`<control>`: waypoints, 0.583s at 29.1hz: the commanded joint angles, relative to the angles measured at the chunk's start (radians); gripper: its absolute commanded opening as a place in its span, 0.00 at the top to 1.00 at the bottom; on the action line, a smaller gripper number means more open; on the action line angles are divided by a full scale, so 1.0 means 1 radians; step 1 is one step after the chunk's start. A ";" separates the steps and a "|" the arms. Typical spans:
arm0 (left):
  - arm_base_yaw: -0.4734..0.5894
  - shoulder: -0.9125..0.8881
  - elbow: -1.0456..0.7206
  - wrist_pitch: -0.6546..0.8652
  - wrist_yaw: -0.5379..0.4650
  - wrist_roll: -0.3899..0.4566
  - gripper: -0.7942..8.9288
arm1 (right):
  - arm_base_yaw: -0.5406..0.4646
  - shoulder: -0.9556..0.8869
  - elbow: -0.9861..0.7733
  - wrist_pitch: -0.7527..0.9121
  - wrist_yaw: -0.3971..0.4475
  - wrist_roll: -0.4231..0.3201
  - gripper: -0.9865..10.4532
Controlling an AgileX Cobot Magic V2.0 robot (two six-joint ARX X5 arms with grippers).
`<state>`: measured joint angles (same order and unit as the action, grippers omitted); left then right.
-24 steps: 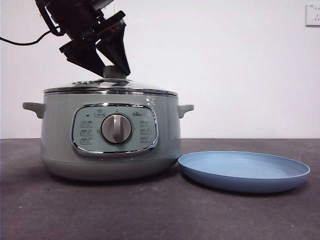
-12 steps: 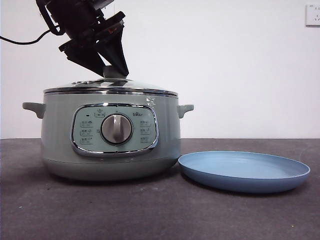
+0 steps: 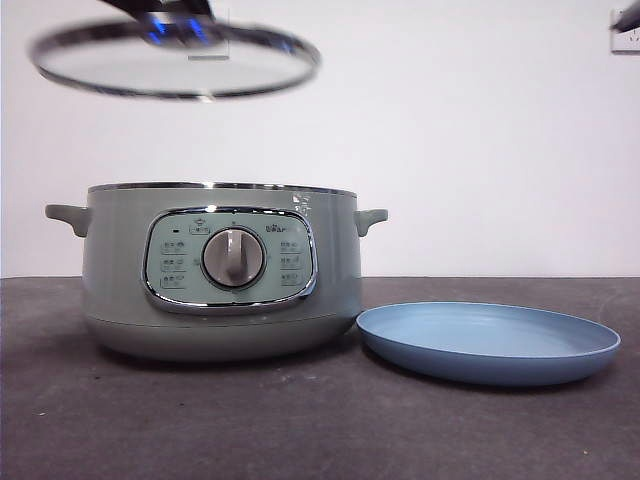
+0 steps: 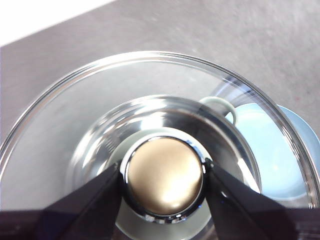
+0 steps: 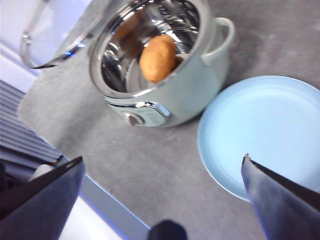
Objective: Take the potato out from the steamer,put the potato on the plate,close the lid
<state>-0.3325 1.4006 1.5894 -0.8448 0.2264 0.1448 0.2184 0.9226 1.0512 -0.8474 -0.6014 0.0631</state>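
My left gripper (image 4: 164, 176) is shut on the knob (image 4: 165, 181) of the glass lid (image 3: 175, 60). It holds the lid in the air above the steamer (image 3: 220, 270), slightly to the left. The sage-green steamer stands uncovered on the table. The brown potato (image 5: 157, 57) lies inside its shiny bowl. To the right of the steamer, close to its base, rests the light-blue plate (image 3: 488, 340), with nothing on it. My right gripper (image 5: 162, 185) hangs open high above the table, off to the right of the plate (image 5: 265, 132), and holds nothing.
The dark grey table (image 3: 300, 420) stretches in front of the steamer and plate. A white wall with a socket (image 3: 625, 30) stands behind. The table's front edge (image 5: 100, 200) shows in the right wrist view.
The lid sat on the steamer with the left gripper at its knob. It has since risen well above the pot and a little to the left, leaving the steamer uncovered.
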 commanded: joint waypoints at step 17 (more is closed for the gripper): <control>0.124 -0.460 0.016 -0.323 -0.044 -0.020 0.93 | 0.472 0.801 0.607 0.153 0.303 0.048 0.34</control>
<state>-0.2123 0.9565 1.5894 -1.2007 0.1799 0.1364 0.6823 1.6875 1.6314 -0.6907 -0.3088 0.1303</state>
